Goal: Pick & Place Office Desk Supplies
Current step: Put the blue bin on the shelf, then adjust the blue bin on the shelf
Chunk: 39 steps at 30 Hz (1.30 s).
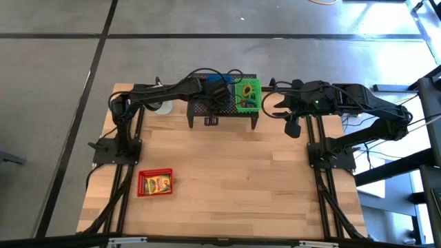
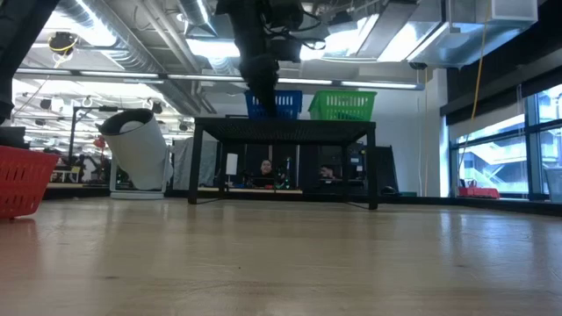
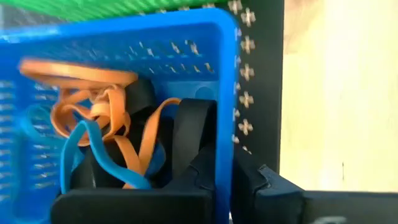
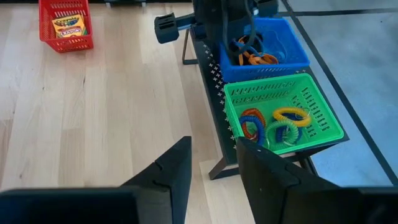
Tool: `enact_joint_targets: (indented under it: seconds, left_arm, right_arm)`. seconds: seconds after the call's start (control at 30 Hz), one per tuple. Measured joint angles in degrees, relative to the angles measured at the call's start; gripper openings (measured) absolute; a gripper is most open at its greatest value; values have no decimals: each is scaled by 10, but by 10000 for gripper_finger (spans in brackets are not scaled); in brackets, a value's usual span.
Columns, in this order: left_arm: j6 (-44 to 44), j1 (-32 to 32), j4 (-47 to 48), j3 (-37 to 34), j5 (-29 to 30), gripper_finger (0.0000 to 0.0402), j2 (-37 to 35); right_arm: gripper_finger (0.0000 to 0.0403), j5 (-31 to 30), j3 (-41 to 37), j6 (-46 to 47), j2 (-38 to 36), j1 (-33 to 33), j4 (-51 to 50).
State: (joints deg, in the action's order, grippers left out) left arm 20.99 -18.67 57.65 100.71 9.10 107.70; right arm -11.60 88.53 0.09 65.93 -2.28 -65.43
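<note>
Left wrist view shows the left end effector astride the blue basket's wall, one finger inside and one outside, drawn together on the wall, with no band clearly pinched between them. Orange bands and blue bands lie tangled in the basket just beside those fingers. The blue basket sits on the black stand at the far edge of the surface, touching the green basket next to it. From above, the left arm reaches across from its base to that blue basket.

The right end effector hovers just beside the stand's end near the green basket, fingers parted and holding nothing. Its wrist view looks down on the green basket, which holds coiled rings in yellow, green, blue and red.

A red basket stands well apart, near the left arm's base rail, with a yellow crayon box lying inside it. A white cup stands beside the stand on the left arm's side.
</note>
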Motion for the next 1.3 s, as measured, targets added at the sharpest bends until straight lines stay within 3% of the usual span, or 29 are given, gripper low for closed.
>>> enact_joint_targets:
  seconds: [0.63, 1.07, 1.3]
  left_arm:
    - [-9, 20, -12, 19, -14, 53, 1]
    - [-8, 36, -37, 20, 15, 80, -1]
    - [-25, 37, -31, 57, 14, 86, -16]
  right_arm:
    - [130, 0, 0, -8, 0, 0, 0]
    - [130, 0, 0, -8, 0, 0, 0]
    - [130, 0, 0, -10, 0, 0, 0]
